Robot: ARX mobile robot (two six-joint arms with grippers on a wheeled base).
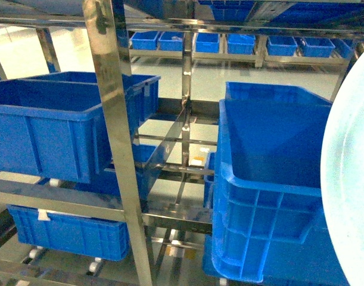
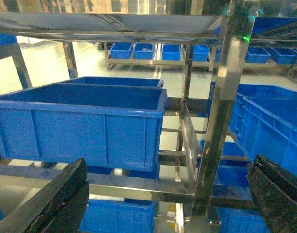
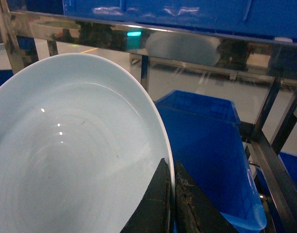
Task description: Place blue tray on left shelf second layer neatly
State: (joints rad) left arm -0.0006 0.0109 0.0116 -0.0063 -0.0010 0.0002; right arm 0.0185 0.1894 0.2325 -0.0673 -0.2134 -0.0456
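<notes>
The pale blue tray [image 3: 70, 155] fills the left of the right wrist view, held on edge. My right gripper [image 3: 171, 194] is shut on its rim, one finger on each face. In the head view only a slice of the tray [image 1: 351, 179] shows at the right edge, in front of the right-hand rack, and neither gripper appears. The left shelf second layer [image 1: 56, 201] is a polished steel rail tier with a large deep-blue crate [image 1: 50, 131] on it. My left gripper [image 2: 163, 204] is open and empty, facing that tier's front rail [image 2: 133, 184] from a short way off.
A steel upright [image 1: 117, 143] stands close in front, between the left bay and the middle. A deep-blue crate [image 1: 268, 179] fills the right bay. Another crate [image 1: 68, 232] sits on the tier below. Far racks carry several small blue bins [image 1: 208, 42].
</notes>
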